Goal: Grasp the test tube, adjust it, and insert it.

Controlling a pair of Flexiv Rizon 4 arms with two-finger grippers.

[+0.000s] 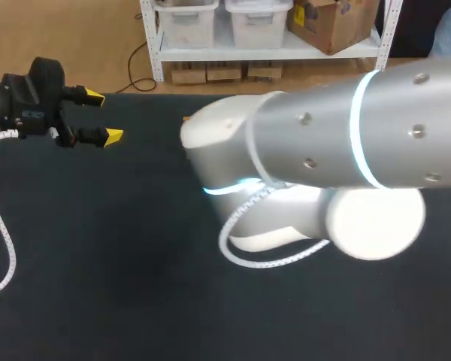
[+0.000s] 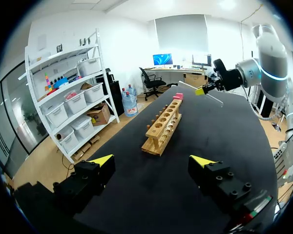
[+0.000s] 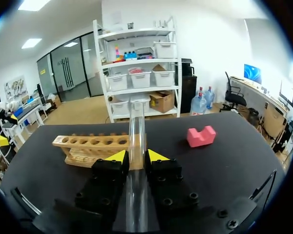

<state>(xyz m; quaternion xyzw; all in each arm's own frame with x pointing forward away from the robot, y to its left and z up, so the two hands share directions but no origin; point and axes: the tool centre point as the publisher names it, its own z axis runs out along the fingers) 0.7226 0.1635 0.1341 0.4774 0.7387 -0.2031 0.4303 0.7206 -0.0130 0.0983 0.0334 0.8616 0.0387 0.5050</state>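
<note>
A clear glass test tube (image 3: 136, 131) lies between the two yellow tips of my right gripper (image 3: 136, 156), which is shut on it. The tube sticks out ahead over the wooden rack (image 3: 85, 146). In the left wrist view the right gripper (image 2: 205, 89) hangs above the far end of the rack (image 2: 162, 127), with the tube (image 2: 216, 99) slanting down from it. My left gripper (image 2: 153, 161) is open and holds nothing, short of the rack's near end. In the head view the left gripper (image 1: 104, 116) sits at the far left, and my right arm (image 1: 323, 158) hides the rack.
A pink notched block (image 3: 201, 136) lies on the black table (image 3: 234, 165) just past the rack's far end, and shows as the pink block (image 2: 178, 96) in the left wrist view. The rack has a row of several holes along its top.
</note>
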